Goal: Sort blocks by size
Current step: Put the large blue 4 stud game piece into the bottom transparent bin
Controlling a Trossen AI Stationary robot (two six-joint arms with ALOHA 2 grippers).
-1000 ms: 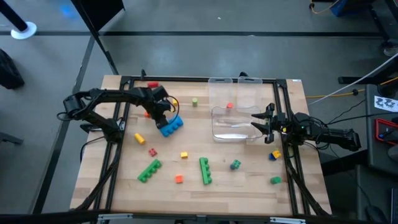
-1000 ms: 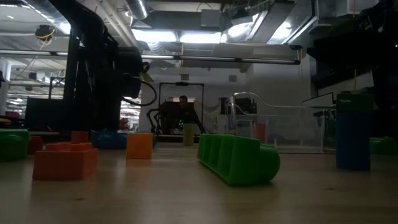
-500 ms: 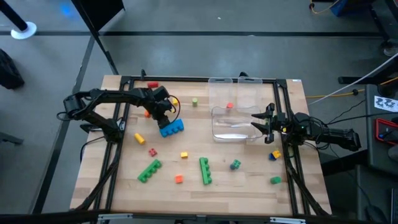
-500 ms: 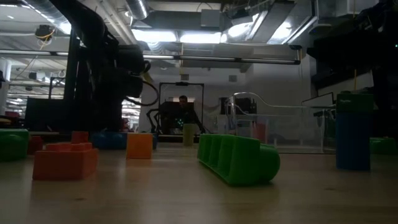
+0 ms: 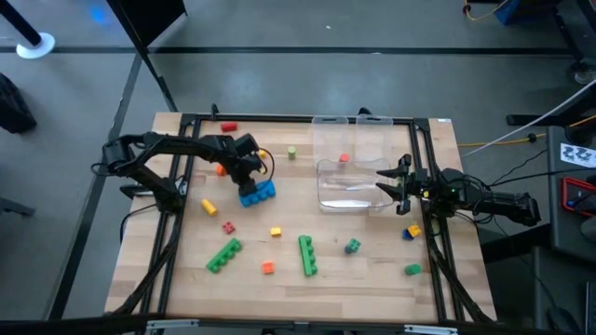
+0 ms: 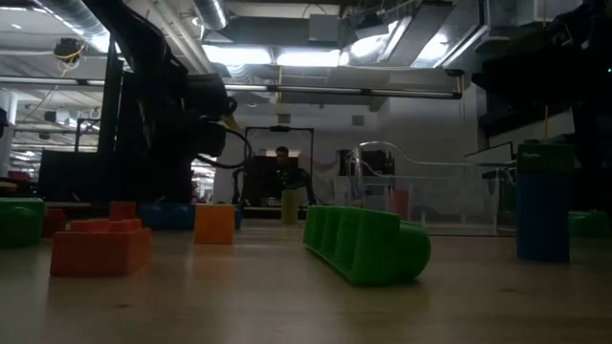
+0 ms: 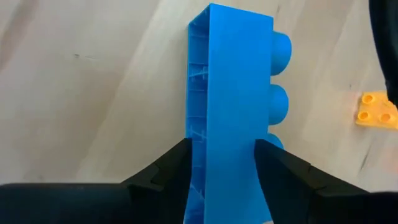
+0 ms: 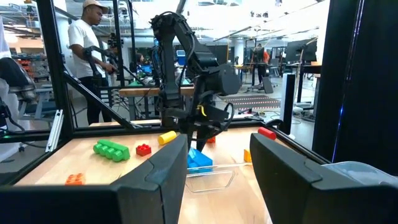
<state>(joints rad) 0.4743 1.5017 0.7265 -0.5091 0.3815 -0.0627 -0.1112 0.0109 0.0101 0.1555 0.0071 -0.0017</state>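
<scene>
**Blue brick set down, left pincer parting**

High view: left pincer [image 5: 250, 179] over the blue brick [image 5: 258, 193] on the surface [image 5: 372, 270].

Left wrist view: fingers [image 7: 163, 174] flank it, slightly apart; rigid, light, slick, best taken across flat sides.

Right wrist view: right pincer [image 8: 214, 165] open, empty.

Left gripper [image 5: 250, 177] over blue block [image 5: 257, 193], apparently touching.

We see a blue studded brick [image 5: 257, 193] on its side, studs sideways, hollow underside showing, left-centre of table. Two long green bars lie nr the front: one angled [image 5: 223, 254], one nearly straight [image 5: 306, 255]. Small bits scattered: yellow cylinder [image 5: 209, 207], red cube [image 5: 228, 227], yellow cube [image 5: 276, 232], orange cube [image 5: 268, 268], dark green cube [image 5: 353, 247], green piece [image 5: 413, 270] front-right, red piece [image 5: 229, 127] at back.
</scene>
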